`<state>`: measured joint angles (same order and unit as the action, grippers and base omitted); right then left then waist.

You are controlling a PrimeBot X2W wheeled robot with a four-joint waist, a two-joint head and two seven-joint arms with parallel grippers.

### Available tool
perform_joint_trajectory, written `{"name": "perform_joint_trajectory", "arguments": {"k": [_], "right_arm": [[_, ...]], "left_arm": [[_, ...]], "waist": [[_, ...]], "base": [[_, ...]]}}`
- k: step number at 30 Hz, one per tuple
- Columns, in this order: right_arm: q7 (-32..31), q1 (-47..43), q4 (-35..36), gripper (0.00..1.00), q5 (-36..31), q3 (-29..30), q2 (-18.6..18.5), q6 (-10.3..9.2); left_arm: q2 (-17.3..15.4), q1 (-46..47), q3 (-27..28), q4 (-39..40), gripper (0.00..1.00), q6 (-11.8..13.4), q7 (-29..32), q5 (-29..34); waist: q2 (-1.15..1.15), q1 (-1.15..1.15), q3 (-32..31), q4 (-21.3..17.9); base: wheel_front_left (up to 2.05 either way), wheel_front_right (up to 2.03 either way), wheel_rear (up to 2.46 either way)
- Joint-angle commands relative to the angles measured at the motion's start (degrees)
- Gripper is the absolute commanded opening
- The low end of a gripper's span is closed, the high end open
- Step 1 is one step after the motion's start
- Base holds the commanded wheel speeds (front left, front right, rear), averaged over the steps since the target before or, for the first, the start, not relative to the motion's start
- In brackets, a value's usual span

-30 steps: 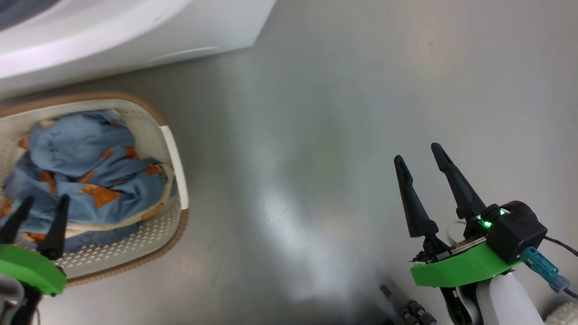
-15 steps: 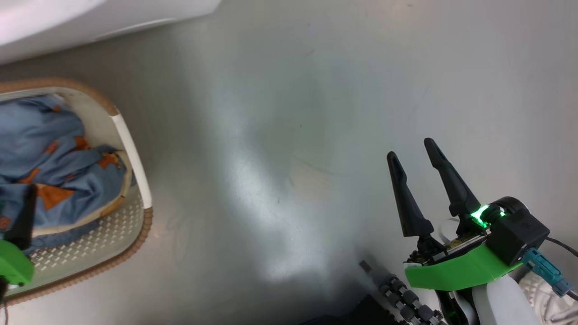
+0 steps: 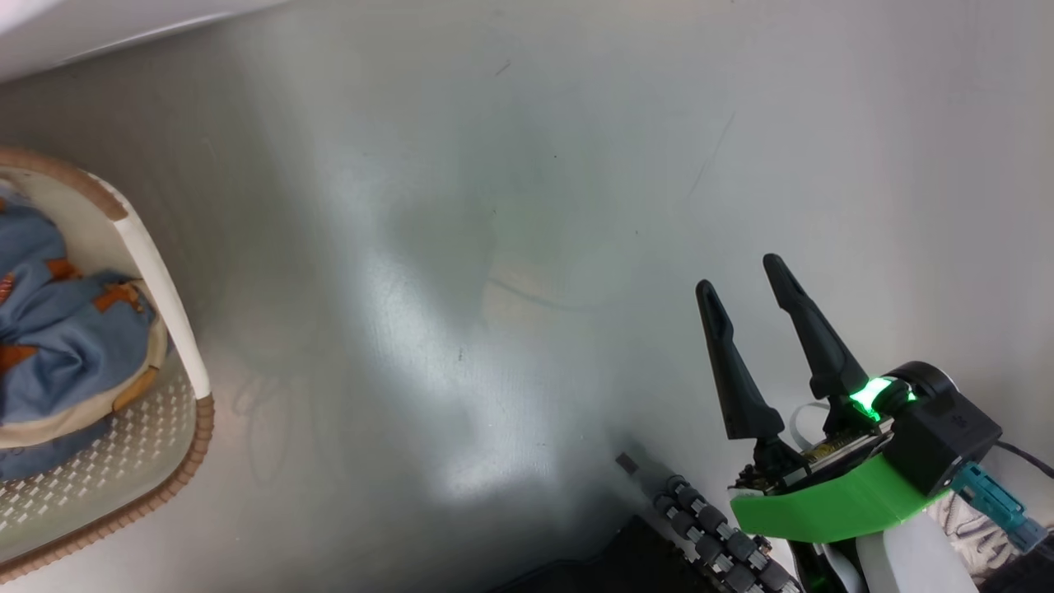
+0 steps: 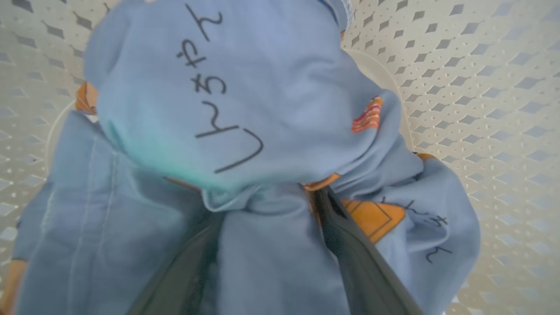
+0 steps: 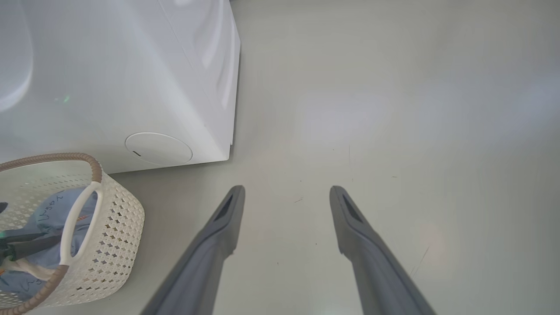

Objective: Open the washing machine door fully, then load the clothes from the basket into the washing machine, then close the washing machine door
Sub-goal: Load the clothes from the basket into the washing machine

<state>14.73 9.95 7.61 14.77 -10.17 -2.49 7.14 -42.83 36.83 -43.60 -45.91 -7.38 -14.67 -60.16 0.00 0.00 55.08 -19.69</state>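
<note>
The cream basket point(image 3: 191, 441) lies at the head view's left edge, with the light-blue clothes point(image 3: 58, 346) heaped inside it. My left gripper point(image 4: 267, 205) is pushed down into that heap, its dark fingers point(image 4: 350, 253) spread open with a fold of blue fabric between them. In the right wrist view the basket point(image 5: 113, 227) stands in front of the white washing machine point(image 5: 131, 65). My right gripper point(image 3: 739, 276) hangs open over bare floor, far right of the basket, with nothing between its fingers. The washing machine door is out of view.
Grey glossy floor point(image 3: 494, 247) stretches between the basket and my right arm. The machine's round service cap point(image 5: 158, 148) faces the basket. A black base part with rollers point(image 3: 708, 535) sits at the bottom edge by my right wrist.
The head camera has swung to the right, so the basket and machine slid leftward in the picture and my left gripper left it. My right gripper keeps its pose, still open.
</note>
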Motion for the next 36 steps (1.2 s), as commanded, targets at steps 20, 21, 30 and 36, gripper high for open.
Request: {"name": "perform_joint_trajectory", "arguments": {"k": [20, 21, 30, 36], "right_arm": [[0.3, -1.7, 0.5, 1.0, 1.4, -0.6, -0.4, 0.35], [0.3, -1.5, 0.3, 1.0, 1.3, -0.4, -0.4, 0.35], [0.3, -0.1, -0.9, 1.0, 0.3, 0.6, -0.4, 0.35], [0.3, 0.8, -2.1, 1.0, -0.5, 0.8, -0.4, 0.35]], "left_arm": [[-1.6, 3.2, -6.1, -2.0, 0.0, -0.1, 0.4, -7.0], [-1.3, 3.0, -6.2, -1.7, 0.0, -0.1, 0.1, -7.2], [1.1, 0.5, -0.3, 2.9, 0.0, -0.1, -0.3, -2.8], [3.9, -2.5, 6.6, 5.4, 0.0, -0.1, -0.3, 2.7]], "waist": [[0.0, 0.0, -2.9, 0.8], [0.0, 0.0, -3.5, 1.1], [0.0, 0.0, -8.1, 4.3], [0.0, 0.0, -11.5, 6.2]], "base": [[0.0, 0.0, 0.0], [0.0, 0.0, 0.0], [0.0, 0.0, 0.0], [0.0, 0.0, 0.0]]}}
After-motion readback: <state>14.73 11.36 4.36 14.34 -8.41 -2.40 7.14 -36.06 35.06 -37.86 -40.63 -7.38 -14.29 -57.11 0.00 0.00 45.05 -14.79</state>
